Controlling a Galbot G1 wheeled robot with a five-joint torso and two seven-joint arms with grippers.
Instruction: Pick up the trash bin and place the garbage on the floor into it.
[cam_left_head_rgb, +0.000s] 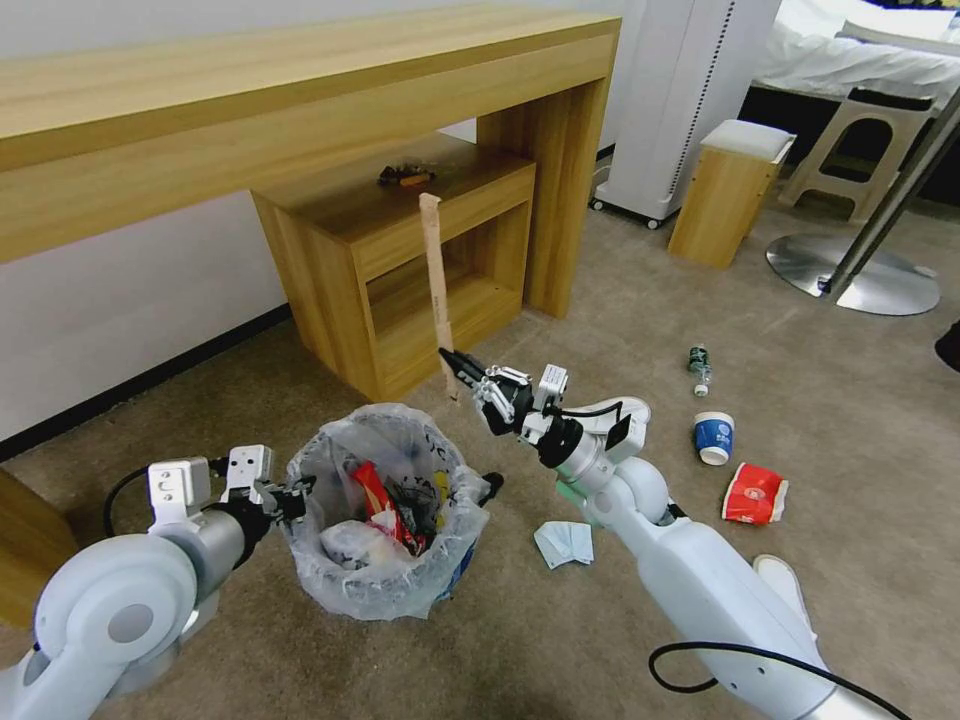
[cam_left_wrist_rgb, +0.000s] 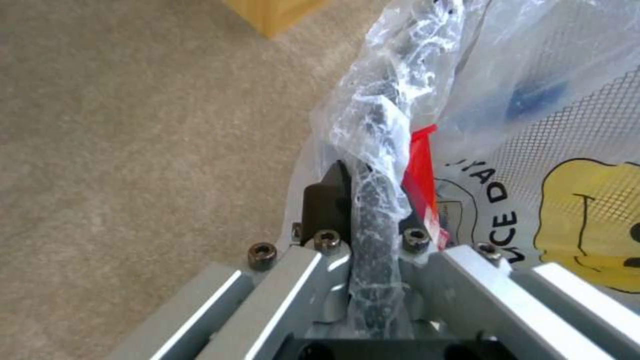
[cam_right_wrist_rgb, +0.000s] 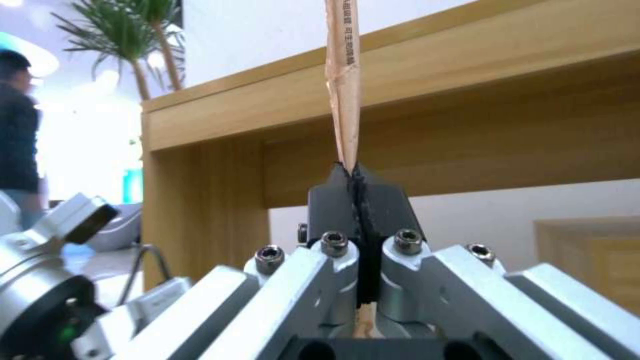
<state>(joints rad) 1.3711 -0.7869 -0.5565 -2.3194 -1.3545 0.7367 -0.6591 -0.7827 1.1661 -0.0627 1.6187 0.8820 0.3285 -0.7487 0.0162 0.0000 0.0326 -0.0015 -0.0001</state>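
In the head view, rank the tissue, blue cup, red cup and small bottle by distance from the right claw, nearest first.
From the right claw, shut on the stick:
1. Tissue, on the carpet beside the right forearm.
2. Blue cup, out to the right.
3. Small bottle, just beyond the blue cup; too close to call between them.
4. Red cup, farthest right.

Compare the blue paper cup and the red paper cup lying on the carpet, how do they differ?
The blue paper cup looks whole and round, its white rim facing the camera; the red paper cup looks flattened and crumpled. The blue cup lies nearer the small bottle; the red one lies closer to the robot, beside the right arm. The blue cup looks smaller than the red one. Both lie tipped over on the floor, outside the trash bin.
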